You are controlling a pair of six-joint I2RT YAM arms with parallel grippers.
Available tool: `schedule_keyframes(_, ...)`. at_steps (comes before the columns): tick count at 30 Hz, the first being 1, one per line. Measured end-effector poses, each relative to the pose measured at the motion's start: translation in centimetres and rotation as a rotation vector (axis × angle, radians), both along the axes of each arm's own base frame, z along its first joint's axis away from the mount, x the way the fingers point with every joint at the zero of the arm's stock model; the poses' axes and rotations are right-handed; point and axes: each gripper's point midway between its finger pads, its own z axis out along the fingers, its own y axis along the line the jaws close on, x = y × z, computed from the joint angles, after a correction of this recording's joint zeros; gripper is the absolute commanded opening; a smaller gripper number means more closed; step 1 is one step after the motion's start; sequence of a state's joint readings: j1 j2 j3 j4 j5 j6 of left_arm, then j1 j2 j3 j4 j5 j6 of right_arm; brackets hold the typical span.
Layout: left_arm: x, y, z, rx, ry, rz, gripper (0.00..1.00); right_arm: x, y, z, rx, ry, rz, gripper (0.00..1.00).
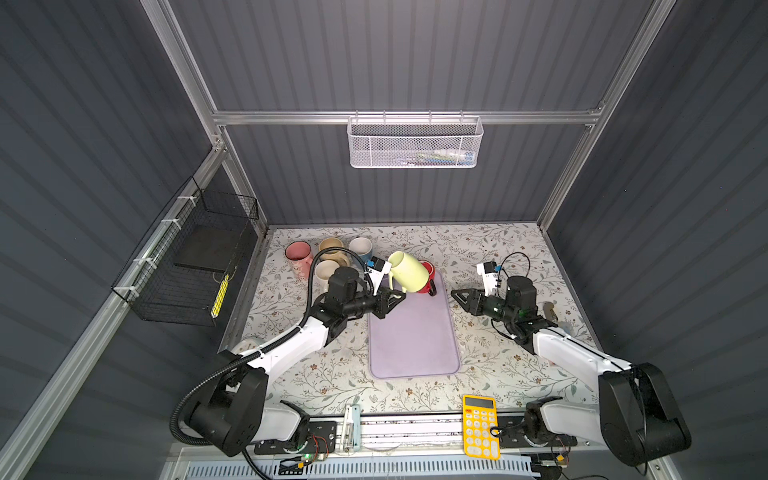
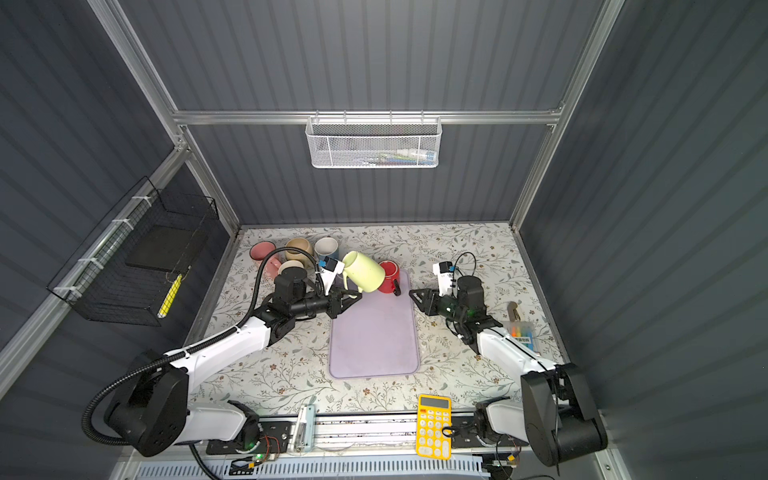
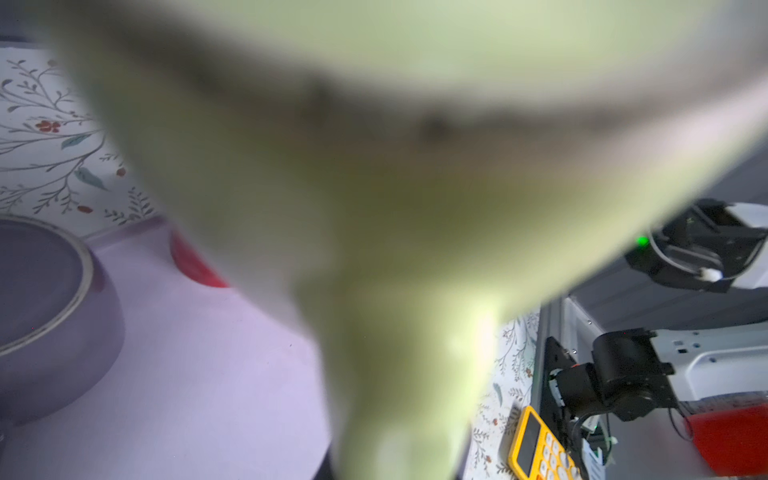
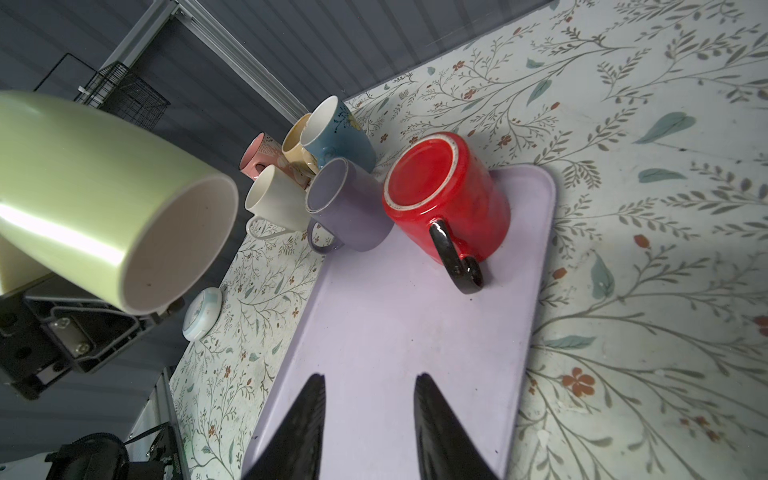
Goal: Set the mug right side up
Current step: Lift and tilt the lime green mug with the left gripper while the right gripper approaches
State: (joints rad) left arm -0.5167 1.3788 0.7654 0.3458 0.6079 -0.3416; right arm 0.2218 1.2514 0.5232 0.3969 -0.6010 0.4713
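Green mug (image 1: 409, 270), empty, hung tilted, handle clamped in the left gripper (image 1: 395, 297); right gripper (image 4: 370, 378) gaped (holding nothing); red mug (image 4: 449, 195) stood upside down.

Two robot arms, white shells over black joints. The left arm (image 1: 291, 345) carries a ribbed black hose (image 1: 311, 282); the right arm (image 1: 573, 353) shows a green light (image 3: 642, 241). The right gripper (image 4: 370, 376) has black, tapered fingers (image 4: 307, 424) — silver screws (image 4: 61, 322) stud the black bracket (image 4: 99, 332) of the left gripper (image 1: 400, 296).
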Motion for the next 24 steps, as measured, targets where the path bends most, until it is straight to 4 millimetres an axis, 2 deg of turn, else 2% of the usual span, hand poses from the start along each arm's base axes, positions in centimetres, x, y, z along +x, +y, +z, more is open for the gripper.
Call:
schedule_keyframes(5, 1.0, -0.4, 1.1, -0.106, 0.025, -0.022, 0.0, -0.4, -0.1, 0.1, 0.003, -0.007, 0.002, 0.38)
schedule_keyframes(13, 1.5, -1.4, 1.5, -0.237, 0.101, -0.089, 0.0, -0.8, 0.1, 0.8, 0.017, -0.031, 0.022, 0.39)
schedule_keyframes(24, 1.7, -2.3, 2.8, -0.338, 0.131, -0.154, 0.0, -1.0, 1.1, 3.9, 0.095, -0.129, 0.078, 0.42)
